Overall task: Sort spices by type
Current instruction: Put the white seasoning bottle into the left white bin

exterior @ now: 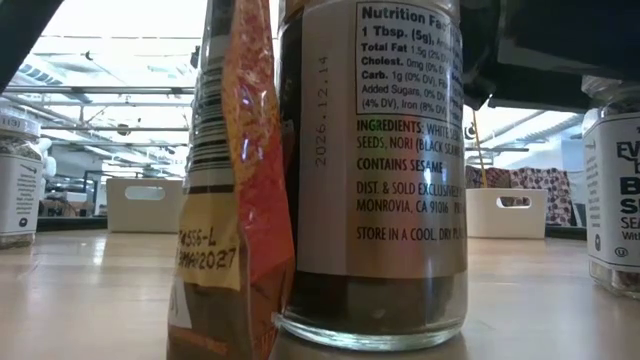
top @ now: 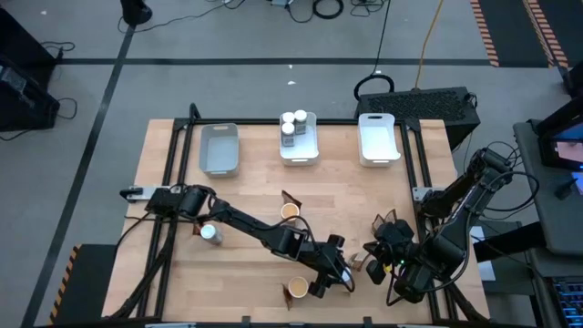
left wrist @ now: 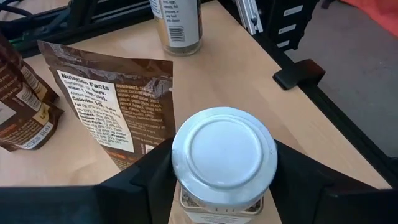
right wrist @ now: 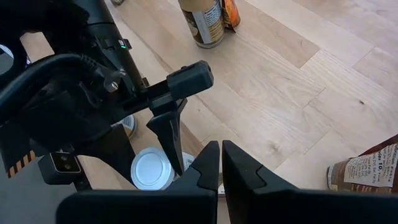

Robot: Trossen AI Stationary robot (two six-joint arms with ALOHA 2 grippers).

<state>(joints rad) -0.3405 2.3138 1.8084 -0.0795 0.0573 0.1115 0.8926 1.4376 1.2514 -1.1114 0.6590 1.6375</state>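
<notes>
White-capped spice jar (left wrist: 224, 163) stands at the desk's (top: 364, 196) near edge, gripped by the left claw (left wrist: 222, 177) around its body, likely for lifting to a tray, while the right claw (right wrist: 221, 163) waits nearby, closed and empty.

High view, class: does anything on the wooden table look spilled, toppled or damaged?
Nothing stands out. The white-capped glass jars stand upright in the middle white plastic tray, and the left hand sits around another white-capped jar, also upright.

A white-capped jar (left wrist: 224, 155) stands beside a dark brown pouch (left wrist: 112, 112) printed in white. The table (top: 364, 196) is pale wood; the trays (top: 219, 150) appear grey and white.
</notes>
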